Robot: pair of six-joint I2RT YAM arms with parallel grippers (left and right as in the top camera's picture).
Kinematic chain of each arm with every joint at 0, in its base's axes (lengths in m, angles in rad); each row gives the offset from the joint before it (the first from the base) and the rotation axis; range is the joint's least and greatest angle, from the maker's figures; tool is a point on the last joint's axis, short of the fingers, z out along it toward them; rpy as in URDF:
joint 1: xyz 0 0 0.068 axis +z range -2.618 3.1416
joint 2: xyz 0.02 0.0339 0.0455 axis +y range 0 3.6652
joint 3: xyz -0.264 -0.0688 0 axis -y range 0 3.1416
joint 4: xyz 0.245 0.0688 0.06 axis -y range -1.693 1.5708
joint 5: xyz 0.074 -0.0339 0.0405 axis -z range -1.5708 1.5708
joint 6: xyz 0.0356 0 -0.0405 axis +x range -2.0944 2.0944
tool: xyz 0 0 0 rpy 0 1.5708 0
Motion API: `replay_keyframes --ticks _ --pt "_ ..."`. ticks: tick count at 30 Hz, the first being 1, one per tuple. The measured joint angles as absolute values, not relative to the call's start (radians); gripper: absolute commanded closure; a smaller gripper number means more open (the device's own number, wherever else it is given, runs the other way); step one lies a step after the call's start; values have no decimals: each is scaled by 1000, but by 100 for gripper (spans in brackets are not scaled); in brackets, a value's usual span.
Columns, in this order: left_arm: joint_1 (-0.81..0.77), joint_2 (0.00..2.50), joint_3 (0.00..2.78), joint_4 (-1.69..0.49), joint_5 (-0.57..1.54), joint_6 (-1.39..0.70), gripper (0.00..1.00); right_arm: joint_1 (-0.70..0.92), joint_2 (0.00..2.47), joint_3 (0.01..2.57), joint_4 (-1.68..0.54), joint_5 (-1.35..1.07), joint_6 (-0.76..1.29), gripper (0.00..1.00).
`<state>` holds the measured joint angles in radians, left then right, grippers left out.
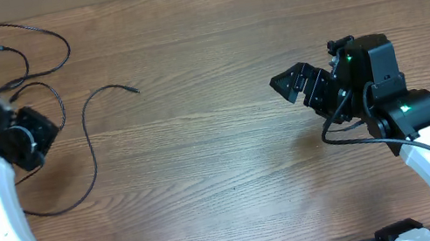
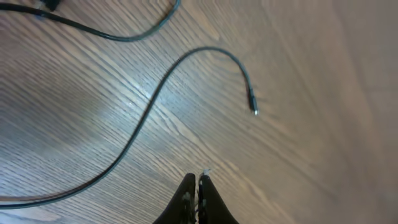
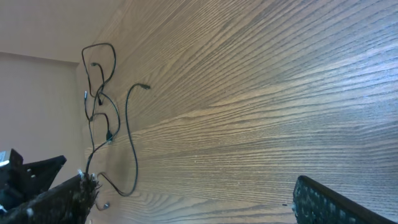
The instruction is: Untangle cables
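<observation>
Closest in, the left gripper shows at the bottom of its wrist view with both fingers pressed together and nothing between them. Just ahead of its tips one loose cable lies flat on the wooden surface. It comes in from the gripper's far left and sweeps across in front of the tips without touching them. It then rises in an arch and drops to a small silvery plug, ahead and a little to the right. Farther ahead and to the left, a second cable crosses the corner of the view, apart from the first.

From overhead, the cables sit around and beyond the left gripper. Several thin loops overlap beside and behind it, and the long loose one curves out in front and trails back alongside the arm. Exactly which loops cross over which I cannot tell.

The right gripper hovers above bare surface with its jaws spread wide and empty. In its wrist view its fingers sit at the two bottom corners with only wood grain between them. All the cables lie well apart from it, far ahead and toward its left finger. There the loops bunch together, and the loose one bends off to the side with its free end pointing away from the bunch.
</observation>
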<state>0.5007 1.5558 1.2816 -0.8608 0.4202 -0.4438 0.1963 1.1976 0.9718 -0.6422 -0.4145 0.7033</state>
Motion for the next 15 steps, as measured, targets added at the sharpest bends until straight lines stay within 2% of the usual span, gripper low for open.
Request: replay_keyframes --ticks 4,6,8,9,11,15 --pt "577 1555 1282 -865 448 -418 95 196 1198 972 -642 -414 703 0" --pt "591 1555 1282 -868 453 -382 89 196 1198 972 -642 -414 703 0" --pt "572 1555 1282 -855 457 -359 72 196 1198 972 -643 -415 703 0" --pt "550 1556 1282 -832 458 -347 49 196 1198 972 -642 -414 703 0" --pt "498 1556 1282 -785 448 -327 21 196 1198 972 -643 -414 703 0" --pt "374 1574 1282 -724 366 -315 10 196 1198 972 -642 -414 703 0"
